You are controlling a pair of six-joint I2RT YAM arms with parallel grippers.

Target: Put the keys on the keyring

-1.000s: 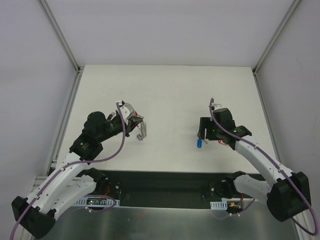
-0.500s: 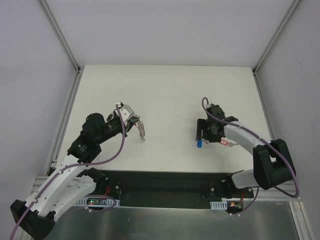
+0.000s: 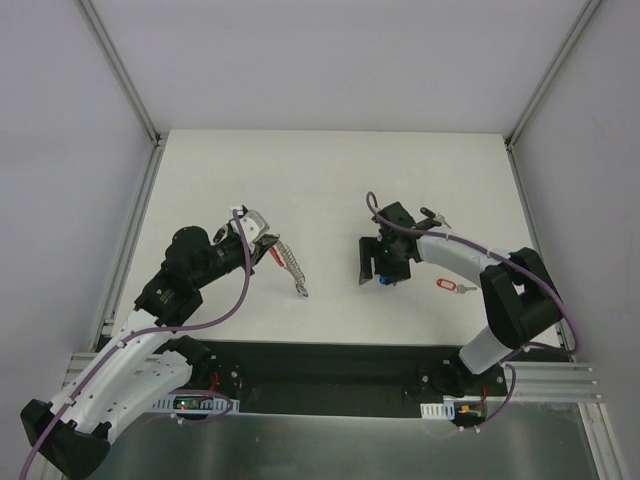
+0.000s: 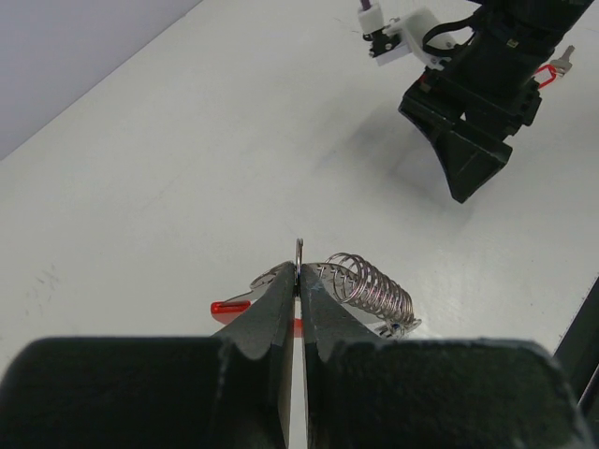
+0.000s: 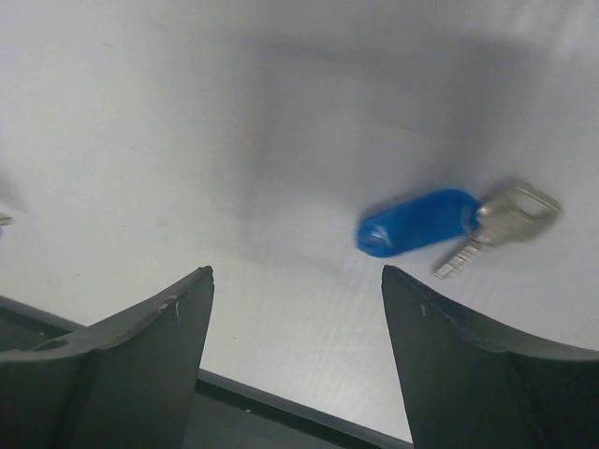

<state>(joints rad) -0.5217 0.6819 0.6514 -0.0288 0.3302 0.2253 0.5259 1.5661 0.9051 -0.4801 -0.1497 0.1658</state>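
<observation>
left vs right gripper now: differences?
Left gripper is shut, pinching the keyring by its metal ring; right gripper is open, holding nothing. Left gripper is over the left of the table; right gripper sits right of centre, the blue key lying just ahead of its fingers. Both have black fingers.

White matte worktop (image 3: 330,180). Grey panel walls (image 3: 330,60) on three sides, aluminium frame rails (image 3: 120,70) at corners. Black strip (image 3: 330,365) along near edge, metal plate (image 3: 330,450) below.

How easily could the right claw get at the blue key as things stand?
Probably easily: the right claw is open and hangs right by the blue key, which lies bare on the table with nothing between them.
</observation>
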